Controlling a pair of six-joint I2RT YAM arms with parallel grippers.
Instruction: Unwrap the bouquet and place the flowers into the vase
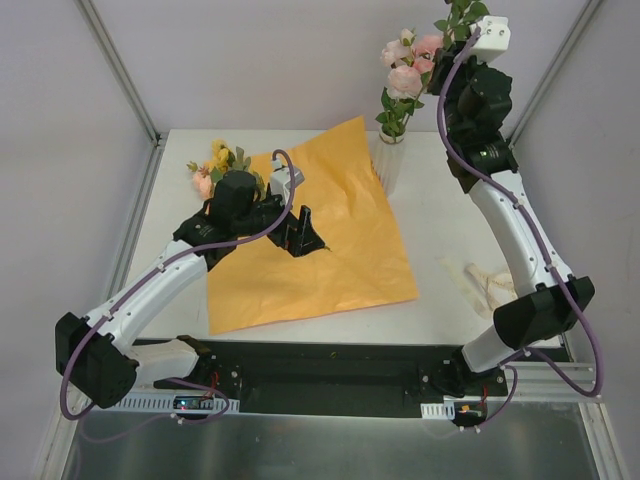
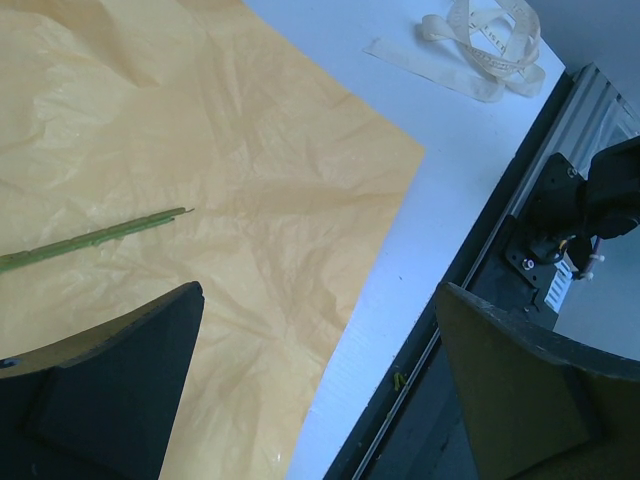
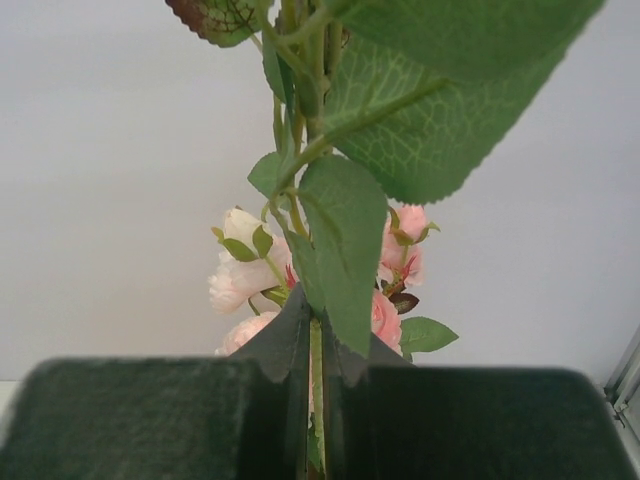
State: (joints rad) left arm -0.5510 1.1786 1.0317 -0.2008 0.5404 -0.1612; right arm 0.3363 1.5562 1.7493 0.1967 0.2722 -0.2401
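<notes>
**Right gripper clamped on a leafy stem above the vase, left one spread wide over the paper**

My right gripper (image 3: 316, 345) is closed tight on a thin green stem (image 3: 317, 215) with broad leaves. I hold it high, above the vase (image 1: 388, 160) and just to its right. Pink roses (image 1: 407, 68) stand over the vase mouth, with their stalks running down into it. I can't tell whether the stem I hold belongs to that sprig.

My left gripper (image 1: 300, 236) has its jaws fully apart and nothing between them. It hovers well above the orange paper (image 1: 330, 250), which lies flat on the table (image 1: 440, 210) to the left of the vase and nearer my bases. One bare stem end (image 2: 100, 238) rests on that sheet. Yellow and pink blossoms (image 1: 215, 165) lie well left of the vase at the paper's far corner. The cream ribbon (image 1: 490, 285) lies loose on the table, nearer my bases and to the vase's right.
</notes>
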